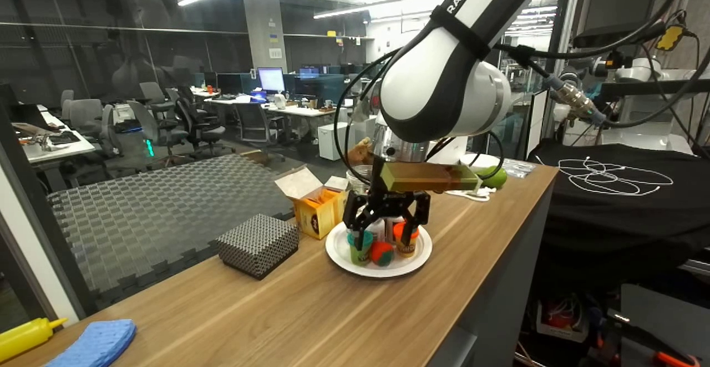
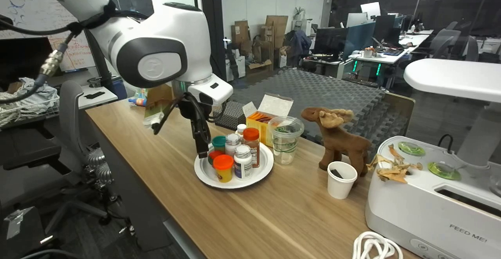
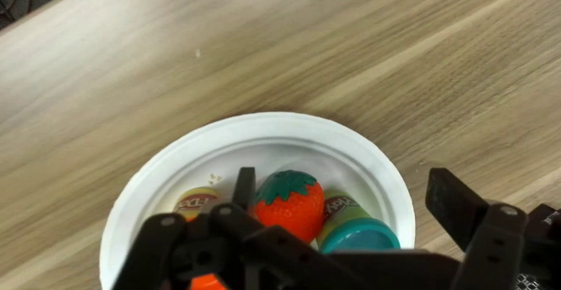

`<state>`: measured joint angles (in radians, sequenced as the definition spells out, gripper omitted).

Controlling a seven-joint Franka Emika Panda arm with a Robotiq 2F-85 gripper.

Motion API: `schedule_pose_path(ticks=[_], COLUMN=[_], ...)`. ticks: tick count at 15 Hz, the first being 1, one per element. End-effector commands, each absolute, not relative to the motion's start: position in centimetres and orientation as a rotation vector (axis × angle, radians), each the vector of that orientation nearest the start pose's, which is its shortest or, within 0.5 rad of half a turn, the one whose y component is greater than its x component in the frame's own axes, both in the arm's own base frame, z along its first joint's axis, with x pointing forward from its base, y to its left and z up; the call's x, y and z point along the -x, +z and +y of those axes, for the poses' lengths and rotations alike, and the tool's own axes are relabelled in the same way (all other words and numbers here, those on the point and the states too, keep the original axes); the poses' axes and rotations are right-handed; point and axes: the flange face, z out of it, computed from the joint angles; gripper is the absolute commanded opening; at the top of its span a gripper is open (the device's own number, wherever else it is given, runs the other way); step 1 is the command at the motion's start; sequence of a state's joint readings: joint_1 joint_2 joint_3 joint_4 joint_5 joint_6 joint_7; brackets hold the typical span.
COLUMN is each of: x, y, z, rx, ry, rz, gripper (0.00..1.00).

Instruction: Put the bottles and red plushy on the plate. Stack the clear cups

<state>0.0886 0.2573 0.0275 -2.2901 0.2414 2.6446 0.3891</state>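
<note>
On the plate (image 3: 280, 125), the plushy (image 3: 291, 211) is seen as a round orange-red strawberry, faintly pitted, topped with jagged green leaves. It is flanked by a teal-lidded tub (image 3: 348, 219) and an orange-lidded tub (image 2: 223, 169). In an exterior view, two pale bottles (image 2: 243, 165) with white caps are stood upright to its right, and the amber bottle (image 2: 252, 150), red-capped, farther right. At least one clear cup (image 2: 285, 151) is placed just beside the plate's right rim. The claw (image 1: 383, 242) is spread wide over the plate, with nothing gripped.
</note>
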Motion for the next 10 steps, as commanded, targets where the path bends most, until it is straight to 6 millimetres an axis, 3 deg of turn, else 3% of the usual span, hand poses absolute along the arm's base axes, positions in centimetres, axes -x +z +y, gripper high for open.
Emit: schedule_pose_path(ticks=[1,4,7,10], x=[-51.1,-49.4,-48.2,-48.0], y=[27.9,29.9,31.8,33.7], z=[5.4,4.1,2.6,-0.1], rx=[2.905,2.969,3.034,3.045], ry=[-0.146,-0.086,0.056,0.155], rz=[0.691,0.591,0.337,0.097], gripper=[1.00,1.00,1.00,1.00])
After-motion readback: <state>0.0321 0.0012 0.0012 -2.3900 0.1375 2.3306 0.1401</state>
